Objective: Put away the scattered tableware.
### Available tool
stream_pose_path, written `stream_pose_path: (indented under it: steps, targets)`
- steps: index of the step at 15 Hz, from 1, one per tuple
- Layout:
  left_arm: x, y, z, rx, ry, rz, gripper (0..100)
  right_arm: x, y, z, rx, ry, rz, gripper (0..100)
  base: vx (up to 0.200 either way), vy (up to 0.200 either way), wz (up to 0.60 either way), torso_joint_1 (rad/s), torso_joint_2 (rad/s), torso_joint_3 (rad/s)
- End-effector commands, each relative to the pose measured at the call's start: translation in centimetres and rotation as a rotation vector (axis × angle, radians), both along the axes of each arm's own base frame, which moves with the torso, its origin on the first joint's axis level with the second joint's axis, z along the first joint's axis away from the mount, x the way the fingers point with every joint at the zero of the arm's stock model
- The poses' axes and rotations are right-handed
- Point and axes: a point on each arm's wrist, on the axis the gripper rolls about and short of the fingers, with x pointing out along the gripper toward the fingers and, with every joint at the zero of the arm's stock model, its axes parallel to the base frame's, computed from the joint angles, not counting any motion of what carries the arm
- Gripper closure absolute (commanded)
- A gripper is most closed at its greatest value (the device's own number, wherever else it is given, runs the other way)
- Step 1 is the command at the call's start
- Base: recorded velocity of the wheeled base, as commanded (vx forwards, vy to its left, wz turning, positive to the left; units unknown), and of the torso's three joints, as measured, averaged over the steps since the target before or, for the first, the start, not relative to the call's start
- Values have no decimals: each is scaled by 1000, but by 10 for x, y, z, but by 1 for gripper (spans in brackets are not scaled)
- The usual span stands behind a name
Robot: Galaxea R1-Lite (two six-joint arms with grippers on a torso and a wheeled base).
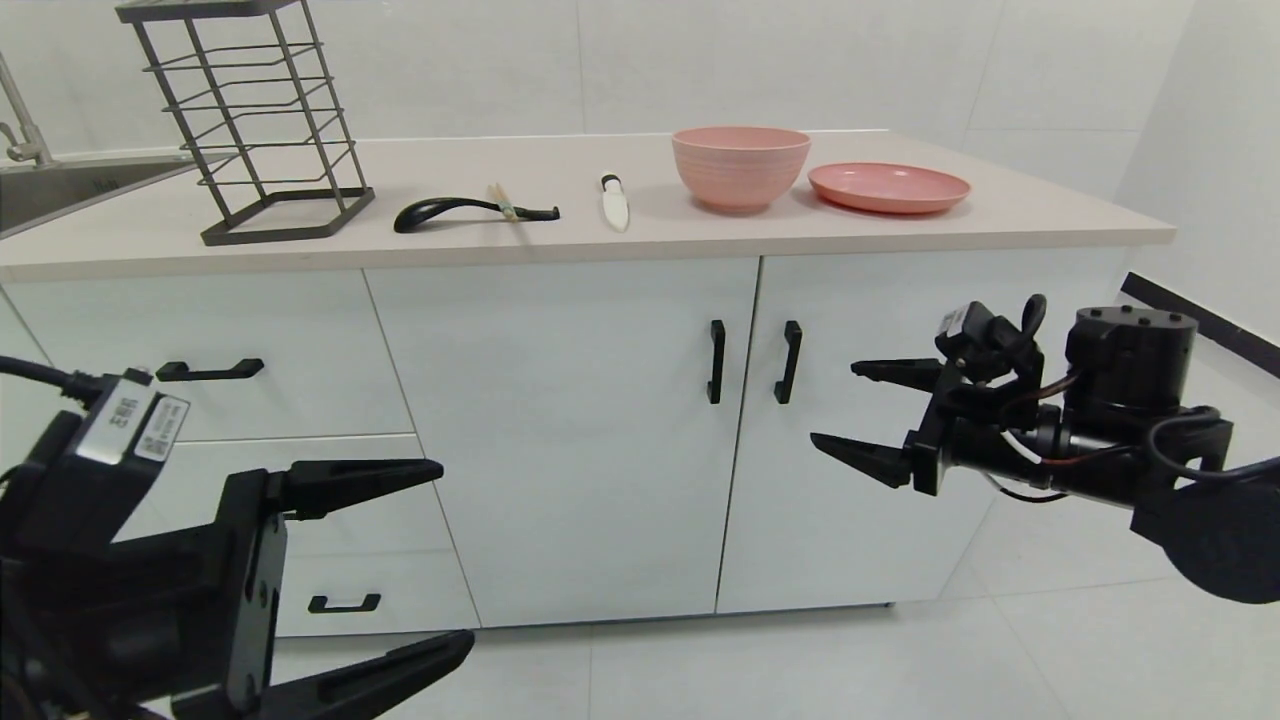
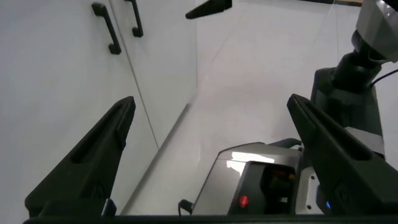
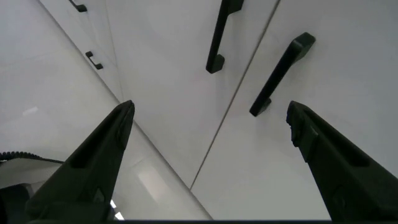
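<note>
On the countertop (image 1: 900,235) lie a black spoon (image 1: 440,212), chopsticks (image 1: 503,204) crossing its handle, and a white knife (image 1: 614,202). A pink bowl (image 1: 740,166) stands beside a pink plate (image 1: 888,187) at the right. A black wire rack (image 1: 250,120) stands at the left of the counter. My left gripper (image 1: 450,555) hangs open low at the left, in front of the drawers. My right gripper (image 1: 845,408) is open at the right, level with the cabinet doors and pointing at them. Both hold nothing, and the wrist views face the cabinet fronts with wide-spread fingers (image 2: 99,155) (image 3: 99,155).
A sink (image 1: 60,185) with a tap is set in the counter at the far left. Below are drawers with black handles (image 1: 210,370) and two cabinet doors with vertical handles (image 1: 716,361) (image 3: 280,74). A tiled floor lies in front of the cabinet.
</note>
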Motion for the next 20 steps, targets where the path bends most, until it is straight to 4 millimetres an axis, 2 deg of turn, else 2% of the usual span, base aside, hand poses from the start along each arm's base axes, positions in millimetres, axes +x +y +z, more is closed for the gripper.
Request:
stream_pose_path:
  steps: [1,3,4,5,6,7,13,16,20]
  targets:
    - [15,-16,-5,6,10,-48,0,11,4,-26,2,58,54,0,0,0,0,0,0,0]
    - [28,-31,-16,9,12,-85,0,23,11,-38,9,45,75,0,0,0,0,0,0,0]
    - [37,-41,-24,17,27,-105,0,35,15,-46,9,35,69,0,0,0,0,0,0,0]
    - [37,-41,-24,17,27,-105,0,35,15,-46,9,35,69,0,0,0,0,0,0,0]
    - [44,-49,-32,18,28,-122,0,52,18,-50,14,14,63,0,0,0,0,0,0,0]
    - [47,-51,-33,14,20,-124,0,59,17,-50,17,4,55,0,0,0,0,0,0,0]
    - [66,-69,-41,-35,-66,-147,0,71,19,-40,30,-48,49,0,0,0,0,0,0,0]
    - [71,-79,-49,-46,-81,-166,0,78,24,-43,32,-57,60,0,0,0,0,0,0,0]
    - [78,-84,-48,-60,-105,-169,0,85,27,-43,40,-67,74,0,0,0,0,0,0,0]
